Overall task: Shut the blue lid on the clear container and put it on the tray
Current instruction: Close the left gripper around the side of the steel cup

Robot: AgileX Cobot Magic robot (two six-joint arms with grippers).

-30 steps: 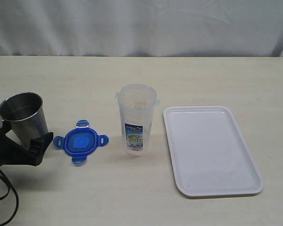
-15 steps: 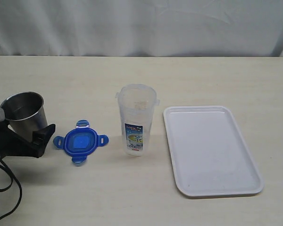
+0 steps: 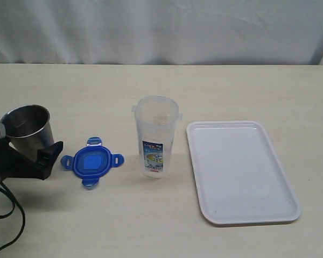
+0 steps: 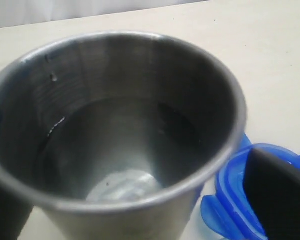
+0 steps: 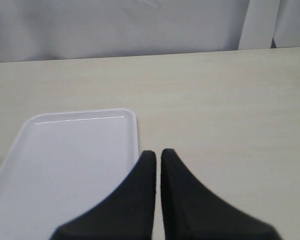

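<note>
1. While the left claw (image 3: 35,149) stands with its jaws spread wide on either side of the steel cup (image 3: 26,129) and grips nothing, the blue lid (image 3: 91,162) lies flat on the table (image 3: 151,226). It is just beyond the claw's near finger, close to it but apart.
2. Past the lid, farther from that claw, the clear container (image 3: 155,137) stands upright and uncapped. The tray (image 3: 242,209) lies farthest from the left claw, near the container.
3. Only the exterior view takes in lid, container and tray together. The right claw does not appear there.
4. Only the right wrist view shows the right claw (image 5: 157,156). Its two dark fingers are pressed together and hold nothing, and one end of the tray lies just beside their tips.
5. Only the left wrist view looks down into the cup, right to its bottom. It also shows a gap between the cup's wall and one dark finger (image 4: 280,200), with the lid's blue edge showing in that gap.
6. A second ago the left claw's near finger sat slightly lower in the exterior view and the cup stood a little differently between the jaws. Over the last half second neither has shifted.
7. Lid, container and tray lie where they did a second ago.
</note>
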